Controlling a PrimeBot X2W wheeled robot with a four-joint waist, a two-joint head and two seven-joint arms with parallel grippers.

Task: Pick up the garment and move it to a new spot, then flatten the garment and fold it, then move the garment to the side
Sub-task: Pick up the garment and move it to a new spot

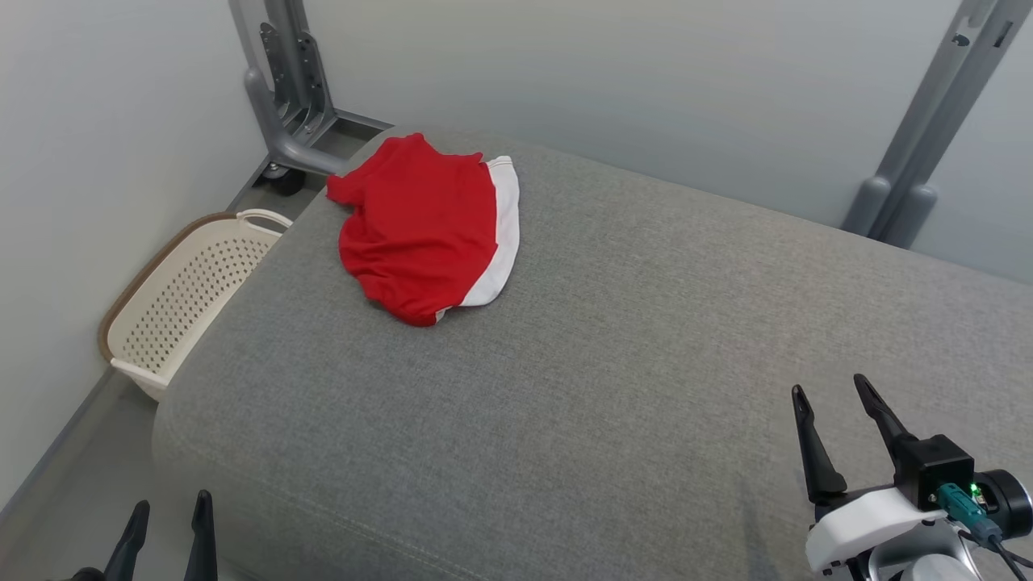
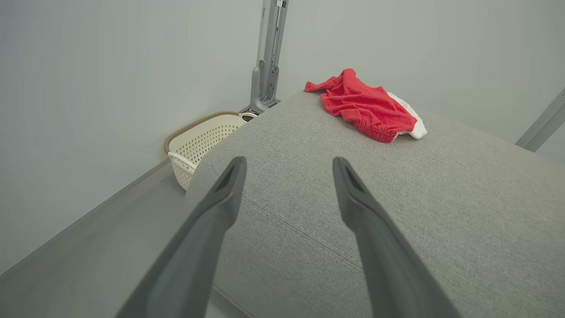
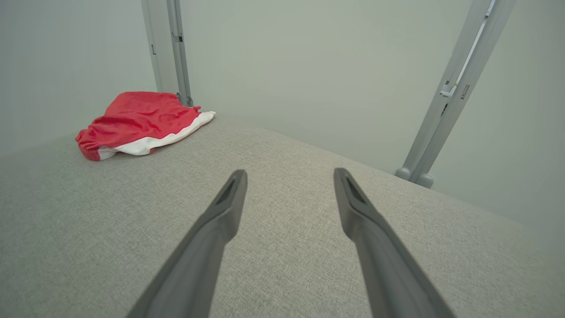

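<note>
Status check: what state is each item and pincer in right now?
Red and white fabric garment: crumpled, not folded, on grey upholstered cushion.
Cream perforated plastic basket: upright on floor, visible part empty.
Left pincer: open, holding nothing.
Right pincer: open, holding nothing.

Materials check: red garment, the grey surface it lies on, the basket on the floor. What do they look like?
Red garment: thin, soft fabric, probably a jersey-like knit, with a slight sheen and fine wrinkles; white panel along one edge.
Grey surface: matte woven upholstery cloth with visible weave and a stitched seam; likely padded.
Basket: cream moulded plastic by the look, perforated walls; the brown rim's material is unclear.
</note>
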